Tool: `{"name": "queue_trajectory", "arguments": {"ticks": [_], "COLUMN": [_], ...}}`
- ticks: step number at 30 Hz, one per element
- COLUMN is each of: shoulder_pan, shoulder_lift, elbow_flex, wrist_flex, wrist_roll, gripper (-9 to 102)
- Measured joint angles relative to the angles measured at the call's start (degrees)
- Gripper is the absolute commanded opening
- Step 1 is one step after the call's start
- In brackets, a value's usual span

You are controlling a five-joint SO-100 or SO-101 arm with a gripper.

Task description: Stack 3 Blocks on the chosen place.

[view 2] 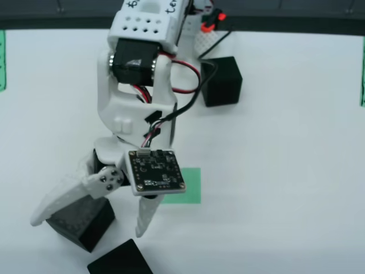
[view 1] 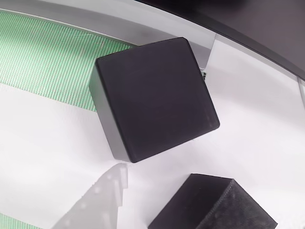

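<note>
White arm reached down from the top edge of the overhead view, wrist bent low. Hand [view 2: 91, 220] spread wide, one finger [view 2: 57, 202] angled out left, the other finger [view 2: 145, 217] pointing straight down.

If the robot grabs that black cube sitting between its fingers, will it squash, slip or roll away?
Probably none. The cube has flat faces and sharp edges, so it should sit still, not roll. It looks rigid, so the open gripper likely won't squash it. Its matte surface suggests fair grip, though I can't judge its weight.
</note>
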Motion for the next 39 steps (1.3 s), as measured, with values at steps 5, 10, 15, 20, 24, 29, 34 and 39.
{"name": "queue_trajectory", "arguments": {"ticks": [5,10,15,20,24,29,34,39], "shoulder_pan": [-1.14,-1.67,-2.20,-2.99,-3.78,-3.78,-3.69,-3.69], "shoulder_lift": [-1.49,-3.25,-5.36,-7.21,-8.88,-11.25,-12.39,-12.39], "elbow_flex": [-0.44,-2.20,-4.31,-6.59,-8.44,-10.99,-12.39,-12.39], "wrist_flex": [0.09,0.09,0.09,0.09,0.09,0.09,0.09,0.88], "wrist_roll": [0.00,0.00,0.00,0.00,0.00,0.00,0.00,-0.09], "gripper": [56,56,56,56,55,55,54,54]}}
